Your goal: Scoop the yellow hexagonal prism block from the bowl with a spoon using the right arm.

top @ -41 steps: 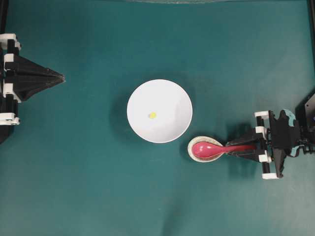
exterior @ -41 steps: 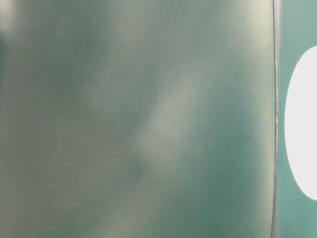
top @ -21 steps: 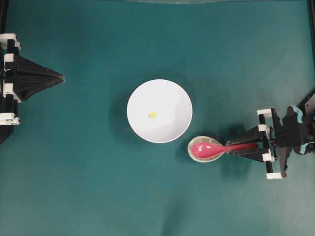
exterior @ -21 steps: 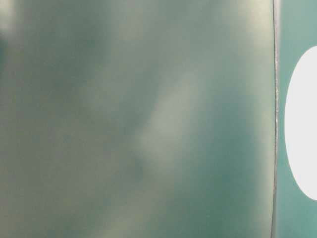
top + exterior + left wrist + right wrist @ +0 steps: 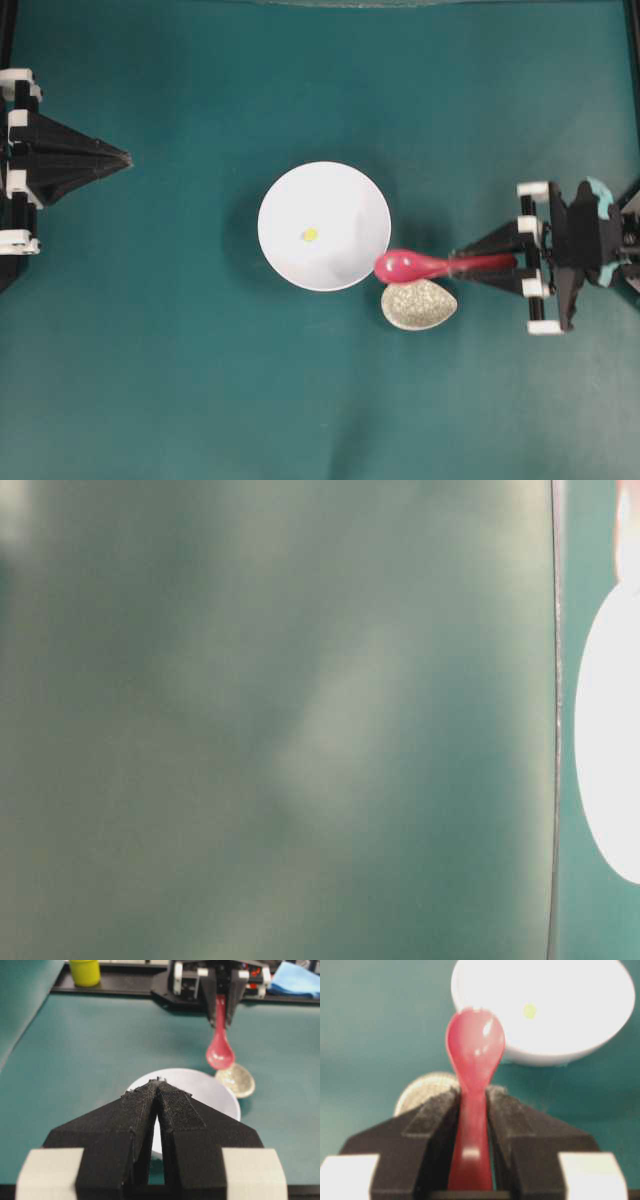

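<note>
Red-pink and glossy, the spoon (image 5: 415,265) is clamped by its handle in the right gripper (image 5: 470,265), scoop at the bowl (image 5: 330,190) rim, above the speckled spoon rest (image 5: 420,307). The yellow hexagonal prism block (image 5: 310,235) lies inside the bowl. The left gripper (image 5: 122,157) sits apart, jaws pressed together, holding nothing.

Table (image 5: 180,380): flat teal surface, fills overhead view edge to edge. Bowl (image 5: 324,226) sits on it near centre, white, round. Spoon rest (image 5: 418,304) lies on table just beside bowl, toward lower right in overhead view; speckled grey-beige, egg-shaped, narrow end pointing right. Rest and bowl close; touching or apart, cannot tell. In left wrist view, yellow cup (image 5: 85,971) stands on dark strip at far edge, blue cloth (image 5: 297,979) at far right corner. Table-level view mostly blurred green; white bowl edge at right.
</note>
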### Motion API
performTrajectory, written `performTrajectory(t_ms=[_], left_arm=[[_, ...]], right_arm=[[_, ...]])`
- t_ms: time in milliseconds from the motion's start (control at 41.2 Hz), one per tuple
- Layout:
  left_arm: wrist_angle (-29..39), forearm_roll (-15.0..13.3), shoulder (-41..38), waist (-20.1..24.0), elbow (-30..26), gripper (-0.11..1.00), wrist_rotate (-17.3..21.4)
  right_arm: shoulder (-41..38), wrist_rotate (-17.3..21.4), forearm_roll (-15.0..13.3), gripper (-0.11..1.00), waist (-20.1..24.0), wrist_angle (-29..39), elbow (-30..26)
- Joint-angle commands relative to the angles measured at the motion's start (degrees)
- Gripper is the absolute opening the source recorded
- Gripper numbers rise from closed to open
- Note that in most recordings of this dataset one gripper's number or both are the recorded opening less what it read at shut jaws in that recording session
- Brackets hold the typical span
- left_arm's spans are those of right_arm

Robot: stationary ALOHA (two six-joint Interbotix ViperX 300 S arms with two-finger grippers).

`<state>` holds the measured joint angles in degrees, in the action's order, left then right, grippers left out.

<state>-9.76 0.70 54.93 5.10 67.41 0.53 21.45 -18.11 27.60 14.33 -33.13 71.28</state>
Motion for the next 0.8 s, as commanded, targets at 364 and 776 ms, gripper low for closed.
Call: performTrajectory(t_ms=[364, 776], left_arm=[[-0.4, 0.1, -0.5, 0.2, -1.1, 0.03, 0.0], [-0.5, 0.1, -0.5, 0.2, -1.1, 0.03, 0.2]], right_arm=[[5.4, -4.1, -0.3, 0.25, -13.8, 29.9, -14.2], [2.6, -3.6, -0.2, 0.25, -20.0, 45.1, -20.7]])
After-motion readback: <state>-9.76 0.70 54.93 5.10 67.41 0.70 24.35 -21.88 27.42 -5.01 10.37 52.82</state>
